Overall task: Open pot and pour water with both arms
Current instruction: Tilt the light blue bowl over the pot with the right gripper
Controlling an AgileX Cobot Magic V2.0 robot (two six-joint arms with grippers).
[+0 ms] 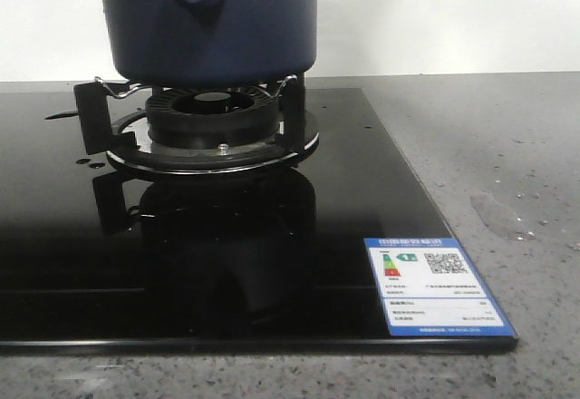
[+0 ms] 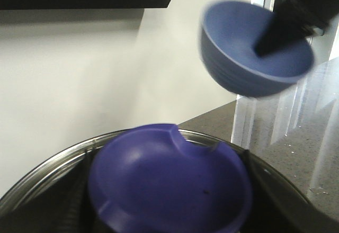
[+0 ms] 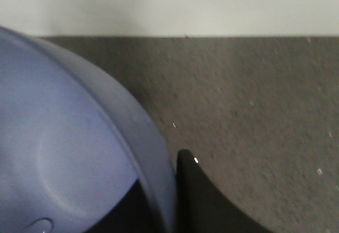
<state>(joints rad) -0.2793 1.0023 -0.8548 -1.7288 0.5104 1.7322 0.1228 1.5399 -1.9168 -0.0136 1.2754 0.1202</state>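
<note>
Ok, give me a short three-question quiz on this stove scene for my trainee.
1. True or false: the pot stands on the burner.
2. What is the right pincer gripping? A) a spoon B) the light blue bowl C) a cloth
3. Fill in: the label sits at the near ___ corner of the black cooktop, seen from the front.

Key: 1 true; 2 B; 3 right.
</note>
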